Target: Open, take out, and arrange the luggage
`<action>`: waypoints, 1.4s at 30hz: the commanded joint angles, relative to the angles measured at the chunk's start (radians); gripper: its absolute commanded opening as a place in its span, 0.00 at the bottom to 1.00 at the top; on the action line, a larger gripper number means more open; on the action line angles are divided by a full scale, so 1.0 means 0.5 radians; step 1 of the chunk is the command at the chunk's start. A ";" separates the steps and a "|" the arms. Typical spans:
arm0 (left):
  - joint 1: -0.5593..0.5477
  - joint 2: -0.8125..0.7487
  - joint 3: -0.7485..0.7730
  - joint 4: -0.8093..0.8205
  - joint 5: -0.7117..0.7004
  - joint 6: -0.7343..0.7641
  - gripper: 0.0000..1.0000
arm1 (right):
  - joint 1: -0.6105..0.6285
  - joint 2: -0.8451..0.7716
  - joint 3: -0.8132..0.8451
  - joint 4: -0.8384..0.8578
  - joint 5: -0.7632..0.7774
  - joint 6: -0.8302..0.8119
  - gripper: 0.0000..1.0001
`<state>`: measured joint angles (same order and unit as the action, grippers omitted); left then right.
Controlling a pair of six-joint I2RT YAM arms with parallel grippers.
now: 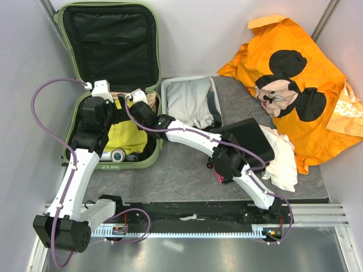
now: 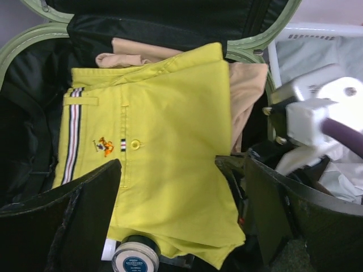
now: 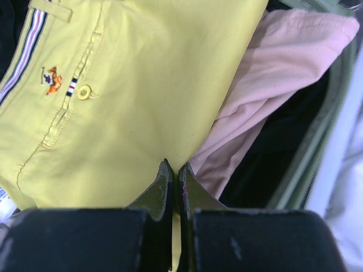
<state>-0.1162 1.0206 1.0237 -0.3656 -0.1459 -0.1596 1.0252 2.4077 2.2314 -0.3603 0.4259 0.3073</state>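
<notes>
Luggage (image 1: 122,166) lies open at the worktop's far-left corner, unpacking in hand: right pincer (image 3: 173,170) pinches the yellow pants (image 2: 170,113), left pincer (image 2: 170,170) hangs spread above, so lifting them clear seems next.

The grey table (image 1: 187,170) carries the open luggage (image 1: 139,164), a white basket (image 1: 163,99), a white cloth (image 1: 283,161) and an orange cloth (image 1: 317,68).

pants (image 1: 127,136) in luggage (image 1: 110,48) | basket (image 1: 187,80) right of luggage | jar (image 1: 117,155) before pants
</notes>
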 commanded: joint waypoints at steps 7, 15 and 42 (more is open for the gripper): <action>0.033 -0.007 0.008 0.001 -0.358 0.077 0.97 | -0.001 -0.419 -0.186 0.104 0.201 -0.078 0.00; 0.137 0.014 0.011 0.001 -0.392 0.092 0.99 | -0.157 -0.707 -0.560 0.190 0.041 0.048 0.01; 0.146 0.048 0.008 0.004 -0.129 0.022 0.99 | -0.240 -0.971 -1.177 0.303 -0.649 0.435 0.59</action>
<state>-0.0471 1.0401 1.0237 -0.3695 -0.2302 -0.1474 0.8951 1.9957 1.6875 -0.2207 0.1013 0.4938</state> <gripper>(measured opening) 0.983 0.580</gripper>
